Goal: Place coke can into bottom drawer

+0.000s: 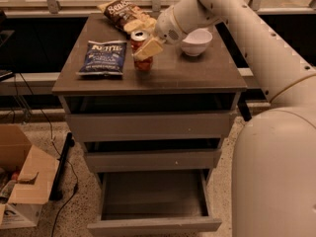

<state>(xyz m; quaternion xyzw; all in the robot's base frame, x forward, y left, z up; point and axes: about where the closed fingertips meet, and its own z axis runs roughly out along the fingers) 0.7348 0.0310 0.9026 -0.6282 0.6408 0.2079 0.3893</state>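
Note:
The coke can (pixel 142 63), red with a silver top, stands upright on the cabinet top (pixel 197 75), left of centre. My gripper (pixel 146 49) reaches in from the right and is shut on the can, with a cream finger (pixel 149 47) across its front. The can's base is at or just above the surface. The bottom drawer (pixel 153 225) is pulled open below, and its shallow tray holds nothing.
A blue chip bag (pixel 103 57) lies left of the can. A brown chip bag (pixel 124 13) lies behind it. A white bowl (pixel 196 42) sits to the right, by my arm. The two upper drawers (pixel 148 127) are closed. A cardboard box (pixel 24 181) is on the floor at left.

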